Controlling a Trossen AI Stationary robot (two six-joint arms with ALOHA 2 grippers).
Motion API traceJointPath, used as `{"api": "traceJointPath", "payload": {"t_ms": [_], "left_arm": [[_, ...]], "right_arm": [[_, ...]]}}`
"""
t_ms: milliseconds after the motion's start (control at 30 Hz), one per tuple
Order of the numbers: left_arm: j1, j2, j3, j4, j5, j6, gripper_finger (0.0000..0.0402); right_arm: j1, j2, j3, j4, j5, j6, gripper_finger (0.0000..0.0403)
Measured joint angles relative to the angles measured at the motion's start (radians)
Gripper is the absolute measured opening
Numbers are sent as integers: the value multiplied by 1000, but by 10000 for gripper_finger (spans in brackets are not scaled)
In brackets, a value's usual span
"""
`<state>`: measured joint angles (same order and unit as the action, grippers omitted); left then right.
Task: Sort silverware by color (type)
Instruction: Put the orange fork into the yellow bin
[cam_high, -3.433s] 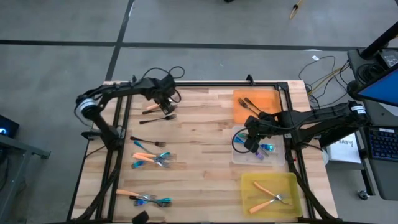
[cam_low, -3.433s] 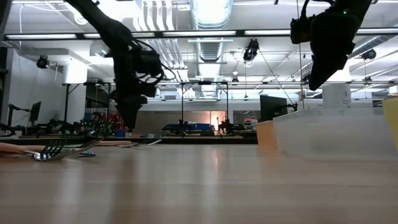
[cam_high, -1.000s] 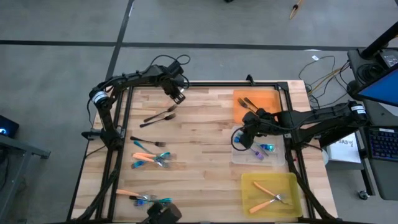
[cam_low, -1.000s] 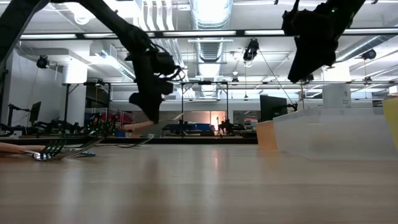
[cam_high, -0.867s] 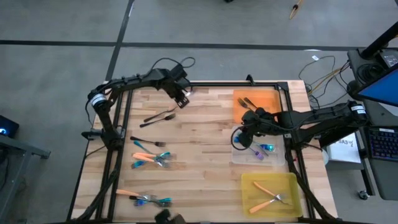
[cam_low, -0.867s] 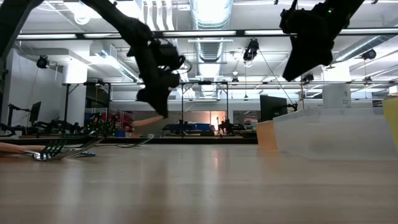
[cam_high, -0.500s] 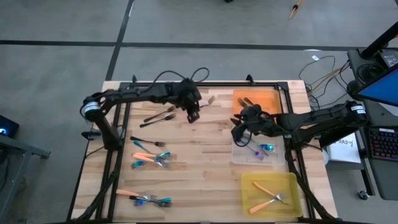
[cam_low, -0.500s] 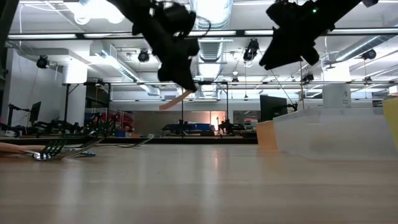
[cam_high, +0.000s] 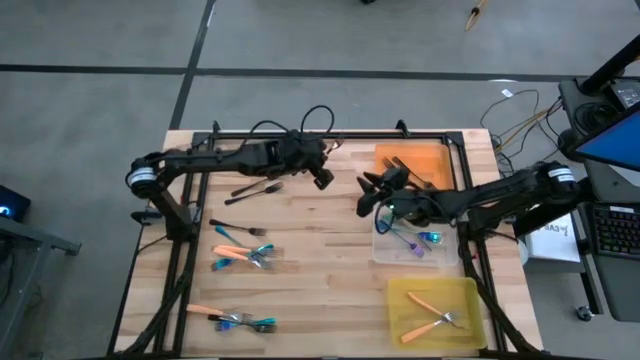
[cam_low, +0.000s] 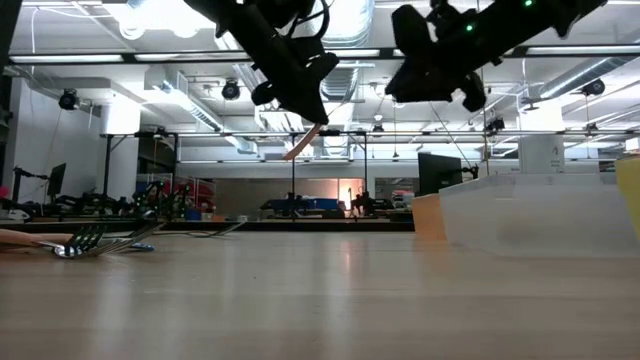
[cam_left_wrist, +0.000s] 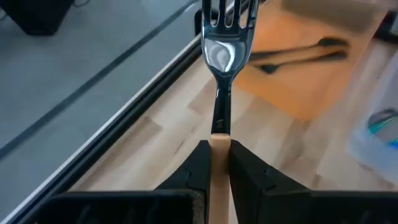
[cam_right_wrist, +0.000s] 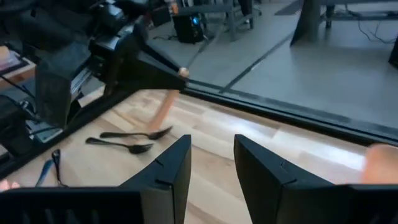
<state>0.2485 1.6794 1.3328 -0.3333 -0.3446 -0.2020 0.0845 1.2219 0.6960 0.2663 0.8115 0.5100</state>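
An orange-handled fork was gripped in the left hand, tines pointing toward the orange tray at the desk's far right. The right hand was held open between them, nearer the tray.

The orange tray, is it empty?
No, the orange tray has dark-handled forks lying in it, seen from above.

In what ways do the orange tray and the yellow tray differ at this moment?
The orange tray sits at the table's far right corner; the yellow tray sits at the near right corner. The orange tray holds dark-handled forks, while the yellow tray holds orange-handled forks. The right arm reaches across beside the orange tray; nothing is over the yellow tray. Both are flat rectangular trays.
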Motion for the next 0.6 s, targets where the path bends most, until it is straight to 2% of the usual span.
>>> {"api": "traceJointPath", "payload": {"t_ms": [67,200,467,600], "left_arm": [[-12,0,-8,22,-18,-2,18],[-37,2,-48,32,-130,-19,18],[-78,-5,-116,103,-157,-83,18],[-116,-5,-118,137,-210,-95,18]], "right_arm": [[-3,41,0,88,1,-64,111],[-9,95,0,260,1,-161,109],[-53,138,0,442,-12,-174,90],[-84,149,0,465,-90,-161,80]]}}
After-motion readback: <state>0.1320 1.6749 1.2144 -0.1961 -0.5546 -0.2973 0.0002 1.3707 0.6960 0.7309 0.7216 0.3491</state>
